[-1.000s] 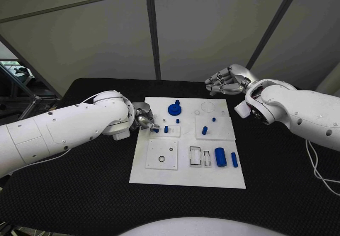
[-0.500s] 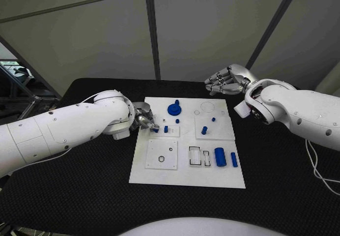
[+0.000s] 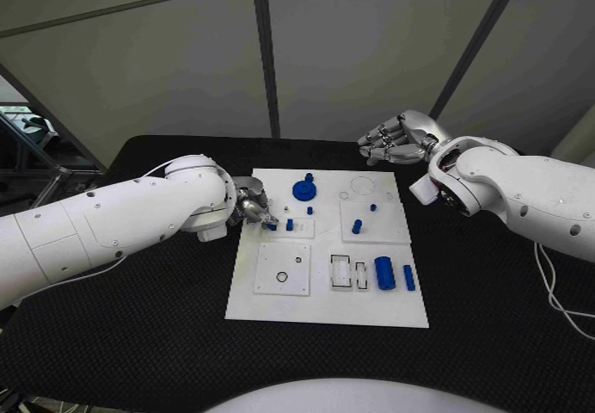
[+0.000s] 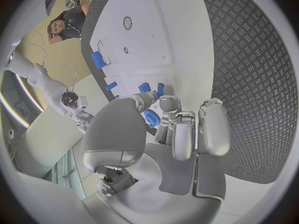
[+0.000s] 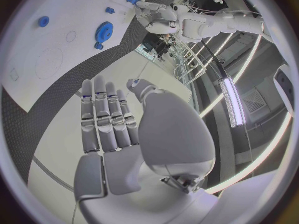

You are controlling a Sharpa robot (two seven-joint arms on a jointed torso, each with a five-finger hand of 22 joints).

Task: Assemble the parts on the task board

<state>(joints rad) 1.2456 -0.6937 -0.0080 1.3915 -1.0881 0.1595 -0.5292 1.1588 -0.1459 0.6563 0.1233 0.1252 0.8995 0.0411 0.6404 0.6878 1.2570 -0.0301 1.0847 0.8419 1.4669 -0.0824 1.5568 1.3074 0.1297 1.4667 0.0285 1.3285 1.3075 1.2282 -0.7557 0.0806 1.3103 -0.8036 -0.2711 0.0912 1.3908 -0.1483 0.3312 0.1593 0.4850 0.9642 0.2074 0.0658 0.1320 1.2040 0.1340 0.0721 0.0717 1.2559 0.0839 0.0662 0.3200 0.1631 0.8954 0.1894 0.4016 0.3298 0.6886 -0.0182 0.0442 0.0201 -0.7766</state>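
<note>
Worktop [image 3: 149,335]: black, white board [image 3: 325,305] at frame centre.
Left hand [image 3: 255,209]: I see it pinching a blue part [image 3: 272,226] at the board's left edge.
Right hand [image 3: 395,142]: fingers curled, upper right, holding nothing.

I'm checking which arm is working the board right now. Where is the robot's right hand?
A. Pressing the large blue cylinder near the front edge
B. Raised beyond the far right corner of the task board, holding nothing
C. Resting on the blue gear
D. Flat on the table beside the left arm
B: the right hand hangs past the far right corner of the task board, nothing in its fingers, while the left hand works at the board's left edge.
</note>
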